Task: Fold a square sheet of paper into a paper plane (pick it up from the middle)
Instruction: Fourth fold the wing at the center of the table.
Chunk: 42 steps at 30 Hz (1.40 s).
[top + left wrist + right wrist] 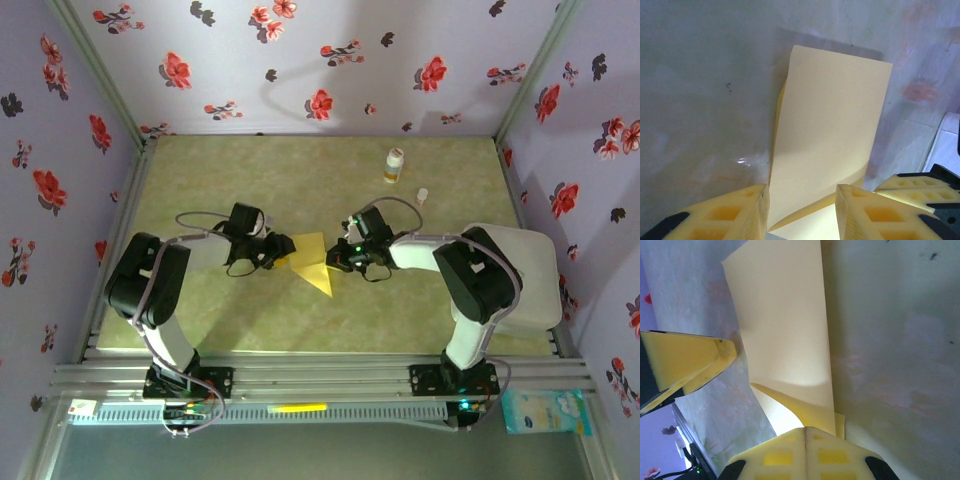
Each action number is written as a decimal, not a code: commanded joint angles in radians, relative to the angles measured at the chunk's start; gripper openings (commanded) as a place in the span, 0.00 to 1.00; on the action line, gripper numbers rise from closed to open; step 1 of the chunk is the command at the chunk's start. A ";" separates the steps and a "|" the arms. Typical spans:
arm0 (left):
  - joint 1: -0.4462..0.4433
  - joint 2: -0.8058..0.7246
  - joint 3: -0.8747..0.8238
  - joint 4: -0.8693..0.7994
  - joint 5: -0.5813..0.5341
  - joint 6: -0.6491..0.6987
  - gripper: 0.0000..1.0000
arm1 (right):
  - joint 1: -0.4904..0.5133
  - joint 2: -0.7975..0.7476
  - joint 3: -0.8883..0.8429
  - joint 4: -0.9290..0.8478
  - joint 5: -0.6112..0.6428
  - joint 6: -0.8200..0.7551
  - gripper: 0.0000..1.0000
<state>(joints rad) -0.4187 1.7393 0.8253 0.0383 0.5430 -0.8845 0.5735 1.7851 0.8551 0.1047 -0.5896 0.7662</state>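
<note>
Over table [300,180], square sheet of paper [312,262] — curled, edge hidden in right jaws.

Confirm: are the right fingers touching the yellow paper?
Touching. The right wrist view shows the right fingers closed together, with the curled edge of the paper pinched between their tips.

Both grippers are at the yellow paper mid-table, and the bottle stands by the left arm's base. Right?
No. In the top view the bottle stands at the far side of the table, right of centre, away from both bases. The left gripper and right gripper are indeed at the paper mid-table.
</note>
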 commanded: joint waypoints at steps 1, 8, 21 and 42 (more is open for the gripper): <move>0.008 0.022 0.028 -0.011 0.032 -0.010 0.40 | -0.014 -0.033 -0.031 0.077 -0.033 0.039 0.03; 0.009 0.035 0.035 -0.014 0.040 -0.009 0.40 | -0.026 -0.046 -0.057 0.127 -0.042 0.063 0.03; 0.007 0.051 0.048 -0.009 0.058 -0.013 0.39 | -0.035 -0.041 -0.080 0.165 -0.052 0.079 0.03; 0.002 0.068 0.065 0.017 0.079 -0.022 0.23 | -0.040 -0.021 -0.101 0.206 -0.057 0.097 0.05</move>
<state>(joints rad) -0.4187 1.7931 0.8654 0.0456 0.5999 -0.8997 0.5411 1.7649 0.7654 0.2893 -0.6331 0.8497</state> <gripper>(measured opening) 0.237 0.046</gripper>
